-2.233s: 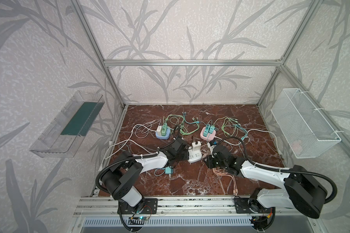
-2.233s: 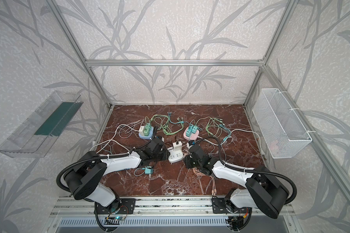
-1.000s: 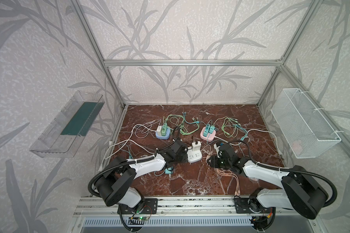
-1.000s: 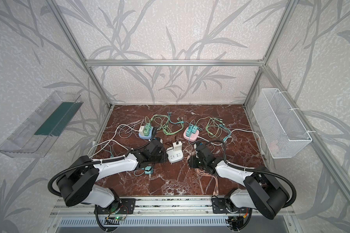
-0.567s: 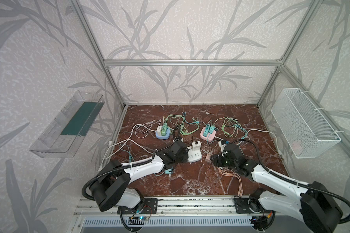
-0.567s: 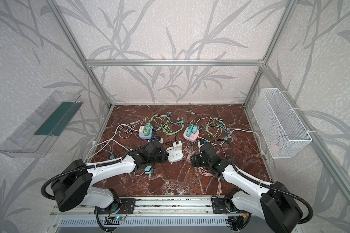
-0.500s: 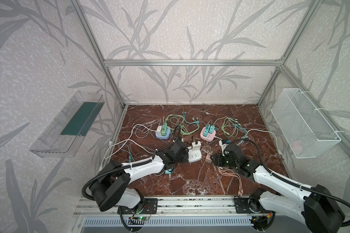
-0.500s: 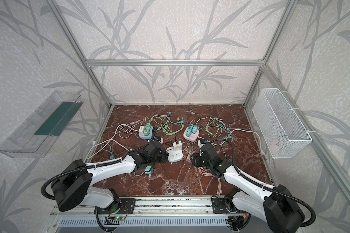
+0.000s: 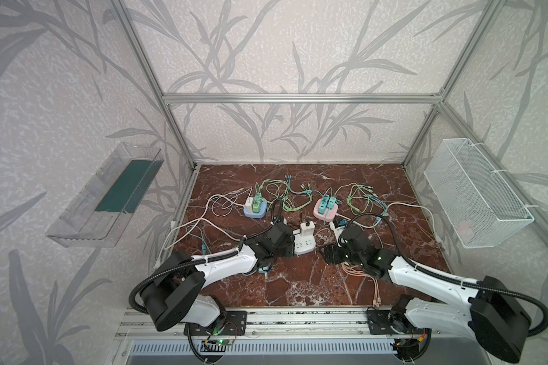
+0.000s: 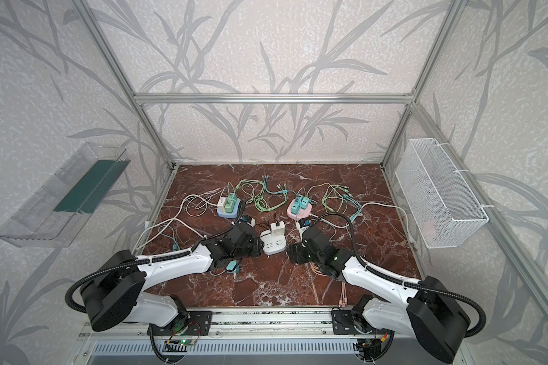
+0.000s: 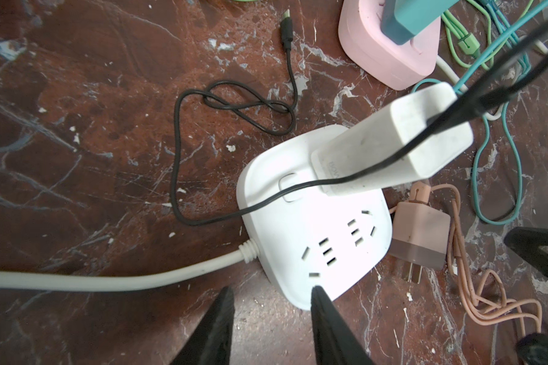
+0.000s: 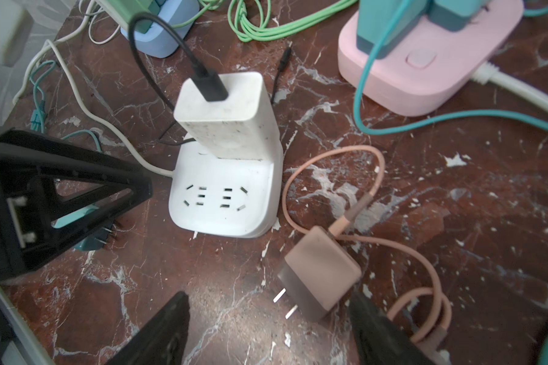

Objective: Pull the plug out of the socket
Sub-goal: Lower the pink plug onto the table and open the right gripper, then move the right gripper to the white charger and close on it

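Pink plug [image 12: 321,271] is out of the white socket [image 12: 225,202]. It lies flat on the table [image 9: 298,284] just beside the socket, both prongs bare. Its pink cord [image 12: 377,177] loops next to it and trails toward the front edge.

Right gripper [image 12: 271,316]: released, jaws wide, low over the table, nothing held. The plug lies between the two fingers, nearer one of them. Can't tell if that finger touches it.

Left gripper [image 11: 271,292]: jaws a narrow gap apart, bare table between them, nothing grasped. One fingertip [image 11: 317,290] is at the socket's near corner, either touching or just over it, can't tell which.

White charger [image 11: 393,142] stands upright in the socket's rear slot. Black cable [image 11: 178,177] is plugged into its top and loops on the table beside the socket.

Teal plug [image 10: 233,267] lies on the table under the left arm's wrist.

Pink power strip [image 9: 326,211] and blue power strip [image 9: 254,211] sit further back, well apart from both grippers. Each has chargers plugged in, and green and teal cords [image 9: 287,207] are tangled between them.
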You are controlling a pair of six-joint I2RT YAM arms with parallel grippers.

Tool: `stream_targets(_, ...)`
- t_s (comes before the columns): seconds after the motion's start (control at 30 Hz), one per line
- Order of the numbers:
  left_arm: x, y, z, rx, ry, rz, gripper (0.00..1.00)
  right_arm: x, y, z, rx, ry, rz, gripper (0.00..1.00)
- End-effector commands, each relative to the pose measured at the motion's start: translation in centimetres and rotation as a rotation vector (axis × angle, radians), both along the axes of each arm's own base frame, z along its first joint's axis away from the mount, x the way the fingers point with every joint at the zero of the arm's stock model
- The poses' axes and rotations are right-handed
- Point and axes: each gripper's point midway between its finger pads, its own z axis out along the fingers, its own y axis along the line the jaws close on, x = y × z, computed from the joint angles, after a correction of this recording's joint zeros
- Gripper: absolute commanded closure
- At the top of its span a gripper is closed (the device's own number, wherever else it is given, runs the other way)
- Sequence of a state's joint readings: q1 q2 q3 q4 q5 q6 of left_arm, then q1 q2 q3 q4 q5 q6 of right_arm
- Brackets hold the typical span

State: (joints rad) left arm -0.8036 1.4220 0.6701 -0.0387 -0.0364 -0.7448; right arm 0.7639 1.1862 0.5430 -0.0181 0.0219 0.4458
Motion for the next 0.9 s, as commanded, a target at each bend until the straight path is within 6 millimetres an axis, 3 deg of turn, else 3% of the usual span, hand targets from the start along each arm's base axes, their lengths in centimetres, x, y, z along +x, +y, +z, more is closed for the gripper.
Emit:
stream_targets(0.0, 0.1, 0.4, -0.3, 0.009, -0.003, 0.023, 0.57, 2.2, 1.4, 2.0, -0.014, -0.104, 0.002, 0.19)
stream_targets(0.13, 0.0, 0.6, -0.4, 0.012, -0.005, 0.030, 0.56, 3.6, 2.9, 2.2, 0.003, -0.129, 0.013, 0.17)
stream_targets(0.3, -0.1, 0.8, -0.7, 0.007, 0.000, 0.037, 0.55, 4.9, 4.1, 1.1, -0.052, -0.102, 0.028, 0.20)
stream_targets(0.87, -0.1, 1.2, -1.1, -0.005, -0.007, 0.048, 0.55, 7.1, 5.2, 0.4, -0.113, -0.114, 0.000, 0.26)
